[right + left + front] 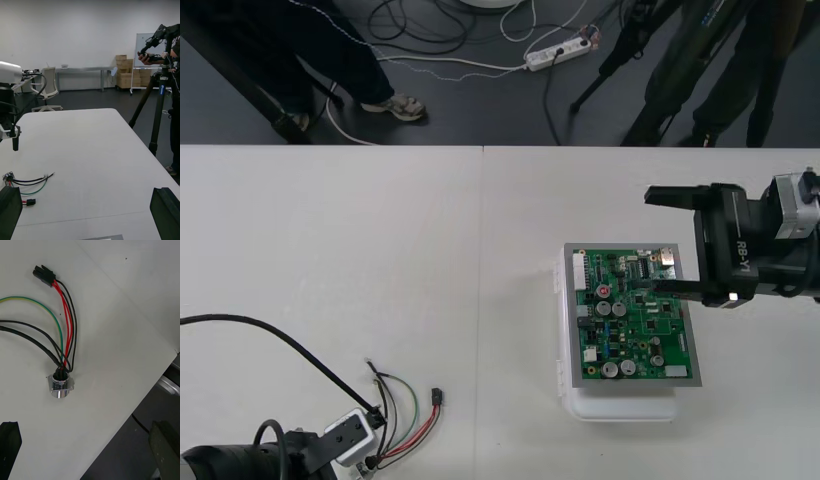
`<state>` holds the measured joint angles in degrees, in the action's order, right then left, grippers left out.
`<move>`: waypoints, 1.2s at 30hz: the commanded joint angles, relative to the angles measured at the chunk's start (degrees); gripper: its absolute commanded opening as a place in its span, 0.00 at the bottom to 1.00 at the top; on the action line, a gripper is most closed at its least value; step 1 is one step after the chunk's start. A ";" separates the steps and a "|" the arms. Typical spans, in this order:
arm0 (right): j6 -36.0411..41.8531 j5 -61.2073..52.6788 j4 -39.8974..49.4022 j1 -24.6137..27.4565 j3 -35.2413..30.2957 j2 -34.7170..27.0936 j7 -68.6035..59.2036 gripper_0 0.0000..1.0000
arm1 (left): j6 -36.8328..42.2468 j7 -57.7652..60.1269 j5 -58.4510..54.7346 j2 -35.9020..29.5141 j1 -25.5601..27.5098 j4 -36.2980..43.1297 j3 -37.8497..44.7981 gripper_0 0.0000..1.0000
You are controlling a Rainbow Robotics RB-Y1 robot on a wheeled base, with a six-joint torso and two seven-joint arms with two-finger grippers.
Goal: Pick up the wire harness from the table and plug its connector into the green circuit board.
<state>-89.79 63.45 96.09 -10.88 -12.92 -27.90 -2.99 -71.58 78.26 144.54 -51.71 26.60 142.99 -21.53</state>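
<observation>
The wire harness (408, 420) lies on the table near its front left. Its small black plug (437, 397) points toward the board, and its round metal socket (60, 384) rests flat with red and black wires fanning out to the plug (44, 275). My left gripper (370, 452) hovers open right over the socket end, with its fingers (9, 444) wide apart on either side. The green circuit board (635, 315) sits on its white base (620, 408) at the right. Over the board's right edge, my right gripper (662, 243) is open and holds nothing. The right wrist view looks across the table at the harness (28, 183).
The table's front edge (150, 386) runs close beside the socket. A black cable (270, 335) from the left arm arcs above the table at the left. Bare tabletop lies between harness and board.
</observation>
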 commanded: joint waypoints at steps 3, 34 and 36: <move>-0.21 0.01 0.41 -1.16 3.07 0.22 2.38 1.00 | 2.68 -5.39 1.10 2.93 -2.25 -2.72 -1.76 1.00; -0.21 -5.53 0.32 -1.16 7.47 -0.92 6.77 1.00 | 9.88 -13.74 8.74 10.84 -6.38 -17.66 -6.24 1.00; -0.21 -5.53 0.32 -1.16 7.38 -0.84 6.95 1.00 | 10.76 -13.74 9.36 10.84 -6.38 -18.19 -6.95 1.00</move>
<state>-89.79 58.78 96.07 -10.88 -5.80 -28.64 1.37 -66.34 68.32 152.63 -41.91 21.09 125.36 -25.84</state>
